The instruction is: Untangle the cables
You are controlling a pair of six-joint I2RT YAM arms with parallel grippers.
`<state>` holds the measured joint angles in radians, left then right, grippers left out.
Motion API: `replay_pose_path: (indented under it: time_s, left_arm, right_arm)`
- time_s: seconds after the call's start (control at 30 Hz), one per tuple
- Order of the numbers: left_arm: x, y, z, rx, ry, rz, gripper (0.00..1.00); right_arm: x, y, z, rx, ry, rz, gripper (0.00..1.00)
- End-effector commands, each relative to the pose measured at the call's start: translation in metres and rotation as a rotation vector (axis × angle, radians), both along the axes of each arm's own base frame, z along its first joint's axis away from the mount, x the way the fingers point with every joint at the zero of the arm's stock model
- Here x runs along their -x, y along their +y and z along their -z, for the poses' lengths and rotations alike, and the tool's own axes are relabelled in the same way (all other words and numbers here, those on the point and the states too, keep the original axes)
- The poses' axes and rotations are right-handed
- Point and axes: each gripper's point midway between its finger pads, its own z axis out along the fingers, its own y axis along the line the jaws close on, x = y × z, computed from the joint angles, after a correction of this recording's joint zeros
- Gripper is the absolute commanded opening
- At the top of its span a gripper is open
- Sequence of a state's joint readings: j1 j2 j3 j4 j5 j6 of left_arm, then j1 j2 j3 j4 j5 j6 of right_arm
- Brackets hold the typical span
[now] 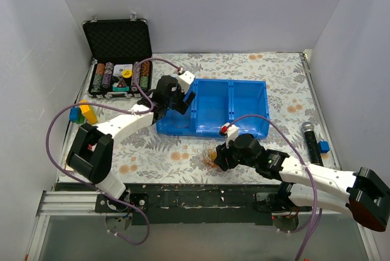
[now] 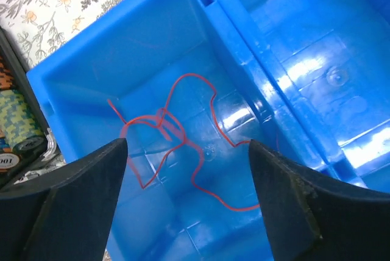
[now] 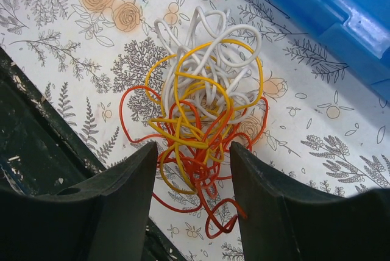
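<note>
Red and single, one separate cable [image 2: 161,119] is seen in the left compartment of the blue bin [image 2: 91,60], below the left end effector [image 2: 187,145], spread wide and empty. To the right, the tangle [image 3: 201,90] of white, orange and red cables is seen on the worktop [image 3: 55,47], straddled by the released right end effector [image 3: 194,148]. Another strand is judged due: one loop must be pinched and drawn clear.

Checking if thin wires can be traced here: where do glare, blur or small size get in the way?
Left wrist view: glare patches on the blue bin floor beside the red wire, yet it reads clearly. Right wrist view: wire tangle sharp, evenly lit; near fingers soft. Top view: tangle tiny, partly behind the right gripper.
</note>
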<state>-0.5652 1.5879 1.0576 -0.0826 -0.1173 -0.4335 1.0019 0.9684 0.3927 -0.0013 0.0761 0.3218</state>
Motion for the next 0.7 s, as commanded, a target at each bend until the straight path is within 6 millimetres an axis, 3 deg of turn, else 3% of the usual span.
replay_pose_path:
  time_s: [0.0,0.17,0.3,0.4,0.5,0.57,0.67]
  left_arm:
    - [0.001,-0.006,-0.072,0.09,-0.09,0.062,0.86]
    - [0.028,-0.012,-0.103,0.175,-0.092,0.167,0.94]
    - [0.09,-0.034,-0.114,0.262,-0.062,0.443,0.93]
    - [0.135,-0.057,-0.094,0.26,0.018,0.606,0.89]
    - [0.165,-0.075,-0.061,0.234,0.13,0.68,0.85]
    - [0.174,-0.085,-0.046,0.237,0.194,0.693,0.81]
    - [0.168,-0.097,-0.028,0.246,0.242,0.614,0.77]
  right_arm:
    - [-0.008,0.015,-0.034,-0.087,-0.054,-0.001,0.59]
    - [-0.008,0.018,-0.043,-0.114,-0.064,-0.014,0.6]
    - [-0.009,0.017,-0.054,-0.143,-0.087,-0.003,0.6]
    - [-0.011,0.015,-0.06,-0.164,-0.103,0.015,0.58]
    - [-0.014,0.009,-0.067,-0.173,-0.121,0.052,0.55]
    - [-0.016,0.0,-0.066,-0.158,-0.126,0.084,0.52]
    - [-0.021,-0.011,-0.07,-0.159,-0.155,0.138,0.49]
